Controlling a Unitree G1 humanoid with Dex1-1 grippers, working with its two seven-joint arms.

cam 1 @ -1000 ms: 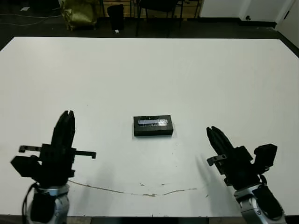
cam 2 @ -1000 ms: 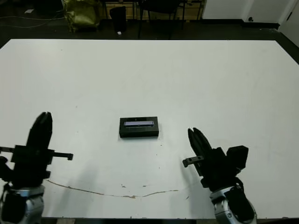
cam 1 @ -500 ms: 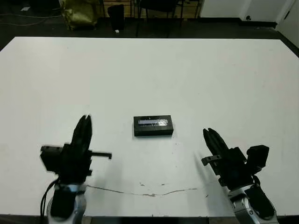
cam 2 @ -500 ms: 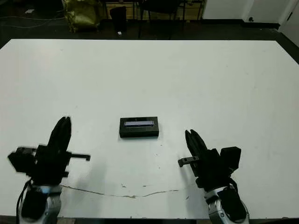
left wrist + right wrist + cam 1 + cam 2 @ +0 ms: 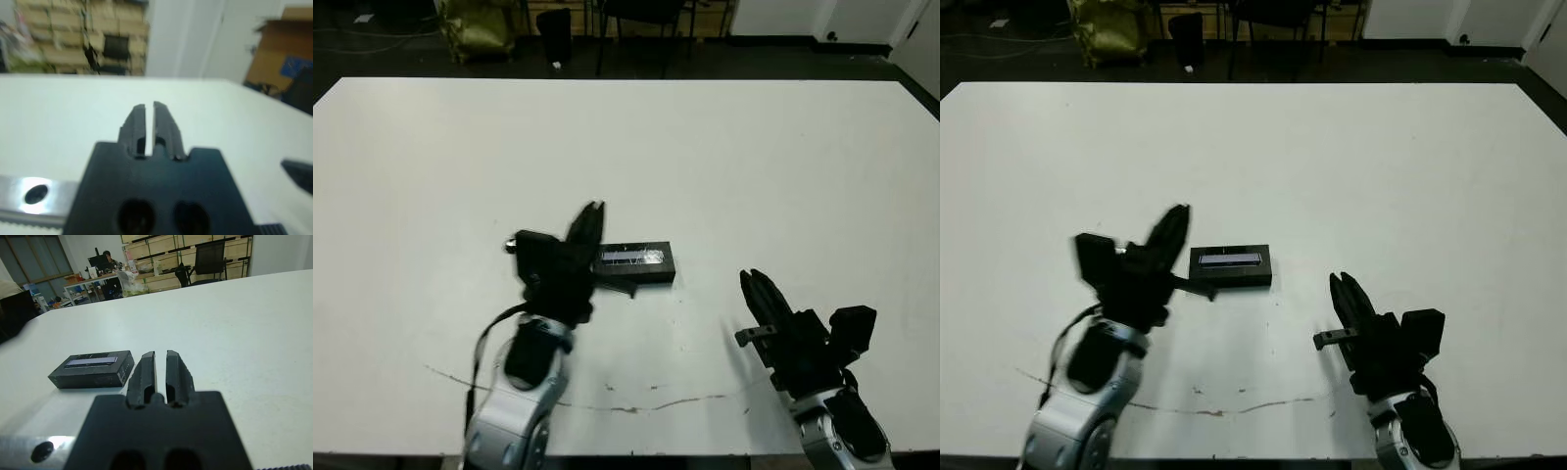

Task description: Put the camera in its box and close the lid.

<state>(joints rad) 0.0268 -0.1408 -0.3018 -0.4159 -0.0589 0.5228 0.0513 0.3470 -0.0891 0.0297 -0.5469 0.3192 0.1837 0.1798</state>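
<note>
Both hands are pinched nearly shut and empty — left hand [image 5: 592, 217] hides the lidded box's [image 5: 641, 262] near end — right hand [image 5: 759, 292] well apart.

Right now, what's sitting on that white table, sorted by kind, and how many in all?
Closed black box with striped lid: 1
Robot grippers over the table: 2 (left gripper, right gripper)
Total: 3

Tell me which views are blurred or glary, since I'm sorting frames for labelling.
Left wrist view: soft all over, the left tool and the shelves behind it smeared. Left eye view: the left arm slightly blurred, the rest crisp, a pale glint on the lid. Right wrist view: sharp on the right tool and the lid, the far room only mildly soft.
</note>
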